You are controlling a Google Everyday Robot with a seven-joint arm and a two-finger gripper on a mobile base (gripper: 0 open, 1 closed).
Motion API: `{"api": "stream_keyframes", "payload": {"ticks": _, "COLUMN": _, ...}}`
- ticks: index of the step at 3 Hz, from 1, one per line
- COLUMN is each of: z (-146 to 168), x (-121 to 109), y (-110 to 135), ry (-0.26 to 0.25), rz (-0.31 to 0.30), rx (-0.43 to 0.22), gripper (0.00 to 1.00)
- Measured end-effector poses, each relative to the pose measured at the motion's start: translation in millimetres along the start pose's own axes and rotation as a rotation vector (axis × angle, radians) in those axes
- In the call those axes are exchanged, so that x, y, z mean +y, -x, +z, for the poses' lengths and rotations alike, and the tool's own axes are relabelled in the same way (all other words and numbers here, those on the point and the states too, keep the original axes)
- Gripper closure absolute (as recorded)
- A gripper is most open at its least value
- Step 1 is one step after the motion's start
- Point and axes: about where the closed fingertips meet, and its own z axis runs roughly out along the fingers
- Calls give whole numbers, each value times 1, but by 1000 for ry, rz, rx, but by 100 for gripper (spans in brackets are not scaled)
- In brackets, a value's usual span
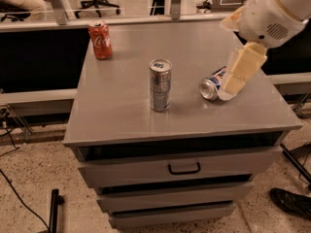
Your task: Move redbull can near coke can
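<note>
The redbull can point(160, 85) is a slim silver-grey can standing upright near the middle of the grey cabinet top point(126, 106). The coke can point(100, 40) is red with white script and stands upright at the far left corner, well apart from the redbull can. My gripper point(234, 81) hangs from the white arm point(274, 13) at the right, over the cabinet top. It is to the right of the redbull can, not touching it, and holds nothing that I can see.
A wider blue-and-white can point(212, 87) lies on its side right of the redbull can, partly hidden behind my gripper. The cabinet has drawers point(183, 168) below. Office chairs and a glass partition stand behind. A black shoe point(290, 202) is on the floor at lower right.
</note>
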Motion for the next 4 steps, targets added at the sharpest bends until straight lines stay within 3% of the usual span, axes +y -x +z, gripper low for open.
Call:
{"api": "stream_keyframes", "payload": {"ticks": 2, "z": 79, "x": -49, "y": 41, "ry": 42, "rz": -47, "rx": -163, "gripper": 0}}
{"api": "stream_keyframes", "payload": {"ticks": 3, "z": 106, "x": -62, "y": 55, "ry": 82, "rz": -17, "rx": -230, "gripper": 0}}
{"api": "stream_keyframes", "payload": {"ticks": 4, "z": 109, "x": -57, "y": 58, "ry": 93, "rz": -22, "rx": -238, "gripper": 0}}
